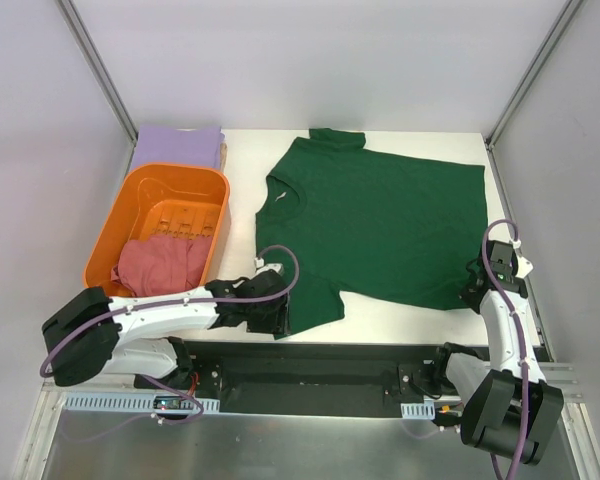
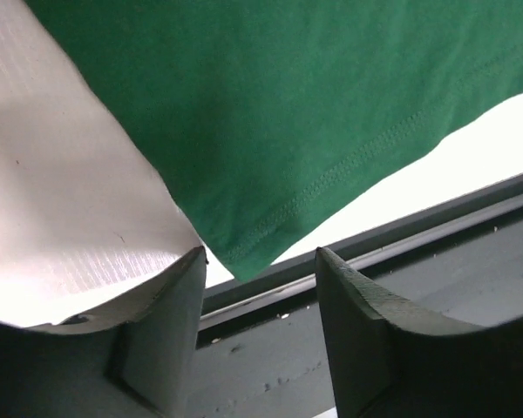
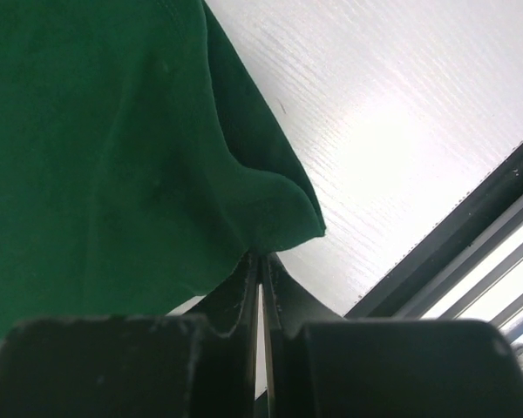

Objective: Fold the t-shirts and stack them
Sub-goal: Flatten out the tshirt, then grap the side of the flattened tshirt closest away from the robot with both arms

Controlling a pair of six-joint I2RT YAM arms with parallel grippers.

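The dark green t-shirt (image 1: 380, 220) lies spread flat on the white table, collar to the left. My left gripper (image 1: 280, 318) is open at its near left sleeve corner (image 2: 244, 261), with the hem tip between the fingertips. My right gripper (image 1: 472, 296) is shut on the green shirt's near right hem corner (image 3: 270, 222), pinching a small fold of cloth. The pinkish-red t-shirt (image 1: 160, 262) lies crumpled in the orange basket. The lavender t-shirt (image 1: 180, 143) lies folded at the far left corner.
The orange plastic basket (image 1: 115, 225) stands on the left of the table. The table's near edge and a dark rail (image 2: 401, 226) run just below both grippers. Grey enclosure walls and posts stand on both sides.
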